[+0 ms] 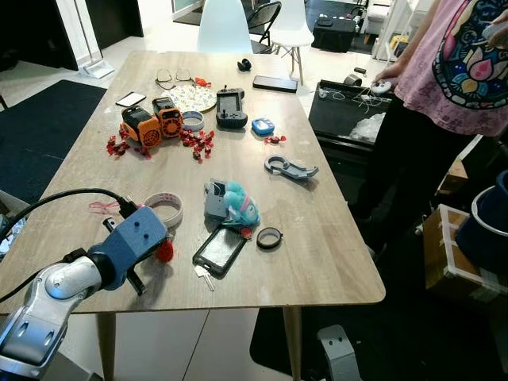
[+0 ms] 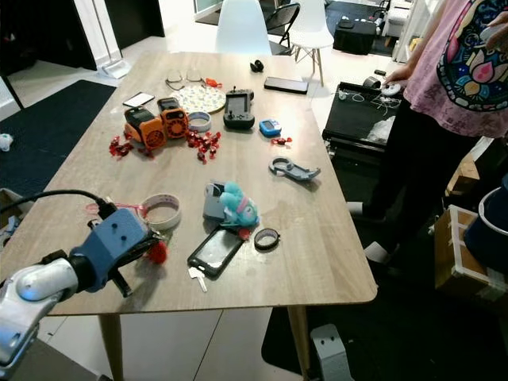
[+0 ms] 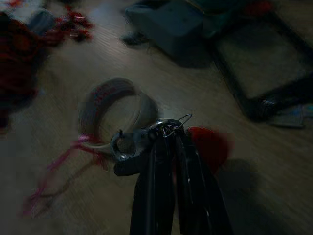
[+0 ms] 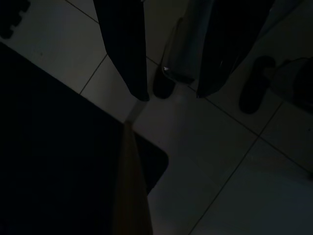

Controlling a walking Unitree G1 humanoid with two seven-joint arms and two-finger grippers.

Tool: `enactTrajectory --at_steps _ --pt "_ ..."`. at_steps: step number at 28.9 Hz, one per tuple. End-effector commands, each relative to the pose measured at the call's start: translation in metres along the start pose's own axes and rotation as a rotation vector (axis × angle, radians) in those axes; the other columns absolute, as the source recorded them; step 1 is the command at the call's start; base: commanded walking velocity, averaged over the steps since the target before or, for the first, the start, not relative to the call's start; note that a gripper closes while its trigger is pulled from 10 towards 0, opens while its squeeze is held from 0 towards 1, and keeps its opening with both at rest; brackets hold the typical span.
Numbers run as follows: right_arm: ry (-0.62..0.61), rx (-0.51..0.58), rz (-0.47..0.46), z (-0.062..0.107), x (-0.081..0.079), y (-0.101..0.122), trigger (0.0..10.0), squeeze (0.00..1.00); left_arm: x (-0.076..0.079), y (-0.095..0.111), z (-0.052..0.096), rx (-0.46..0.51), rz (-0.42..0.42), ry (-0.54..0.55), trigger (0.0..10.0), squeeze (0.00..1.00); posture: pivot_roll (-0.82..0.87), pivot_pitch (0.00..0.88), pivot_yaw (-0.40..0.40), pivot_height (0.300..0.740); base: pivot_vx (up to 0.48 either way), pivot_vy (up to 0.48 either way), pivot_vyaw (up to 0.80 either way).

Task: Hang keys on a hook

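My left gripper (image 3: 166, 133) is shut on a metal key ring (image 3: 172, 125) with a red fob (image 3: 211, 145), just above the wooden table (image 1: 317, 262) near its front left corner. From the head camera the red fob (image 1: 164, 252) hangs below the blue wrist, beside a white tape roll (image 1: 164, 209). A loose key (image 1: 205, 276) lies by a black phone (image 1: 220, 251). A grey hook-shaped piece (image 1: 290, 167) lies flat further back and to the right. My right gripper (image 4: 172, 94) hangs open over the tiled floor.
A teal plush (image 1: 236, 204), a black ring (image 1: 269, 237), an orange toy (image 1: 151, 121), red candies (image 1: 197, 143) and a game controller (image 1: 231, 109) lie on the table. A person (image 1: 452, 71) stands at its right side. White chairs (image 1: 225, 28) stand behind it.
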State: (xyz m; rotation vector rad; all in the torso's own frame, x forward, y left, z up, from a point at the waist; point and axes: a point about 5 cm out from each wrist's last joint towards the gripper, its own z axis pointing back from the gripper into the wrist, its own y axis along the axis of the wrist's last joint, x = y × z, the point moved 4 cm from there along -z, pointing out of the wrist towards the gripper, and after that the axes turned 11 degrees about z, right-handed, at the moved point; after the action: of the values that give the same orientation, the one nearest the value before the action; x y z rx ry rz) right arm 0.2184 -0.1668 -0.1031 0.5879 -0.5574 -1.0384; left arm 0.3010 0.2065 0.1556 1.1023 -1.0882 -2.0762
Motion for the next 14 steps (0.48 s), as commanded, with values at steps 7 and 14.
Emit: enactTrajectory --at_steps 7,14 --pt "0.0 -0.016 -0.008 0.001 -0.001 -0.005 10.0 0.0 -0.035 0.004 0.0 0.003 -0.028 0.254 0.0 0.0 0.08 0.074 -0.053 0.74 0.0 0.0 0.0" --pt "0.0 -0.02 -0.006 0.002 -0.001 -0.006 10.0 0.0 -0.039 -0.001 0.004 -0.028 -0.079 0.284 0.0 0.0 0.08 0.077 -0.058 0.74 0.0 0.0 0.0"
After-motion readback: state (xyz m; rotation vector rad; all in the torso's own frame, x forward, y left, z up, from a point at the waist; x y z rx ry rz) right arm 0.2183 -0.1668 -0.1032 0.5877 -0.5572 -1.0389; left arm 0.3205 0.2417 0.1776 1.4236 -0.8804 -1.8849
